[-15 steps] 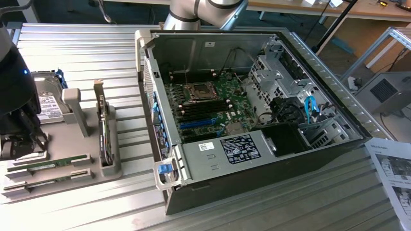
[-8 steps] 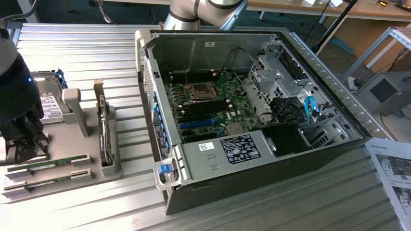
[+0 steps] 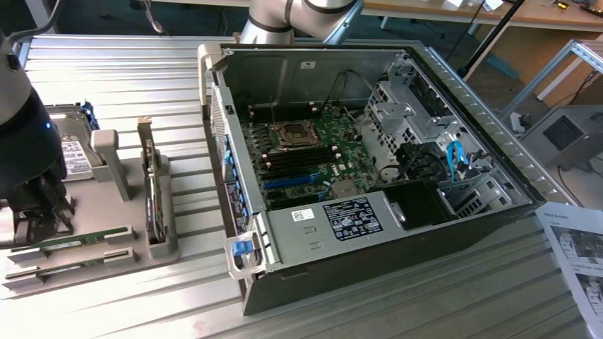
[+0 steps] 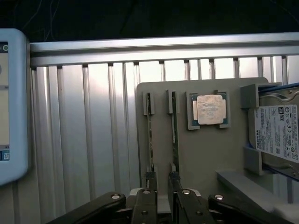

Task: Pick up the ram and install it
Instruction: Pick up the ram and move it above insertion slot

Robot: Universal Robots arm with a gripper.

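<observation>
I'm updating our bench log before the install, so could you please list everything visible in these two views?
ram sticks: two, green, on edge in the holder's slots
holder: one, grey, on the table at the exterior view's left of the case
processor chip: one, silver, in a holder recess
hard drive: one, white label, in the holder
card: one, metal bracket, upright in the holder
computer case: one, black, open, mid-table
motherboard: one, green, inside the case
printed sheets: white, exterior view's right
table: one, ribbed metal
robot arm: grey, behind the case
gripper: one, black, fingers apart at the ram sticks' ends
</observation>
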